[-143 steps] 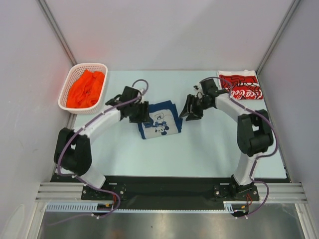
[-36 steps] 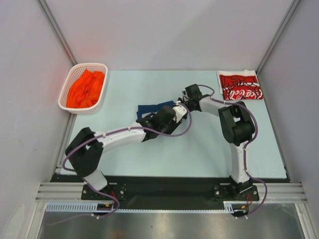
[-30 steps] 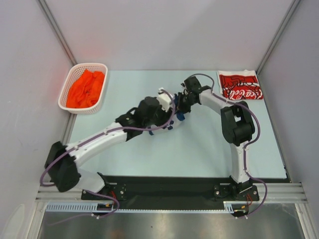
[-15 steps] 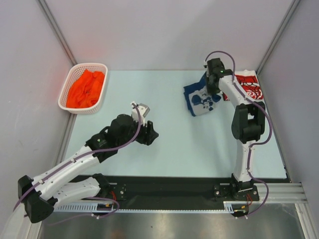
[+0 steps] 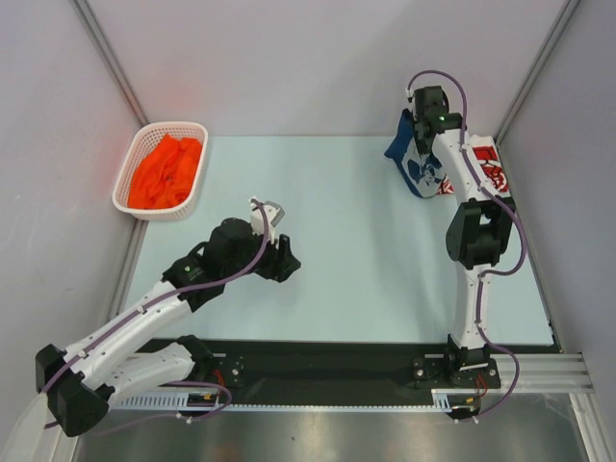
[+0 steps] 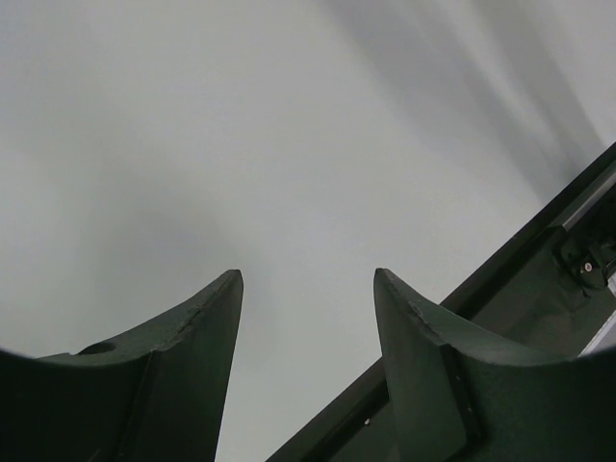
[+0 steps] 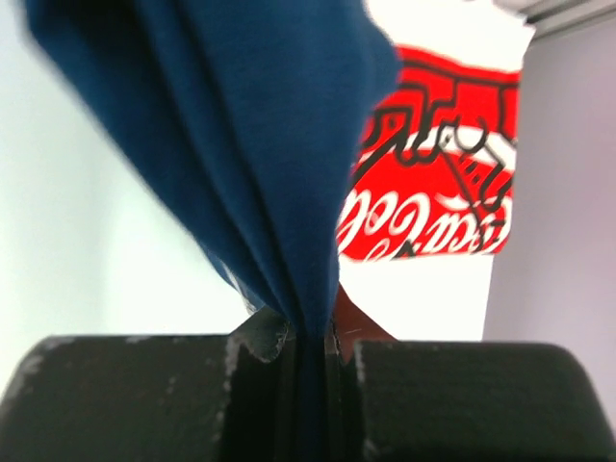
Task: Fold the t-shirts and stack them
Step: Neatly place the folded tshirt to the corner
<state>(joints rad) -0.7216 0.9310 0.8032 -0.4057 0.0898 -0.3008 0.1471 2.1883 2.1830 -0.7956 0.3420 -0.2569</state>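
My right gripper (image 5: 421,123) is shut on the folded navy t-shirt (image 5: 416,164) and holds it hanging in the air at the back right. In the right wrist view the navy cloth (image 7: 250,144) runs between the closed jaws of the gripper (image 7: 310,332). The red Coca-Cola t-shirt (image 5: 489,173) lies folded flat just right of and below it, and shows in the right wrist view (image 7: 433,207). The orange t-shirt (image 5: 166,171) lies bunched in the white basket (image 5: 130,197). My left gripper (image 5: 286,265) is open and empty over the table; its fingers (image 6: 192,327) frame bare surface.
The white lattice basket stands at the back left corner. Grey walls and metal posts close in the table on three sides. A black rail (image 5: 318,361) runs along the near edge and shows in the left wrist view (image 6: 500,289).
My right gripper has carried the navy t-shirt from the table's middle to the back right, over the red t-shirt. My left arm has let go and drawn back toward the near left.
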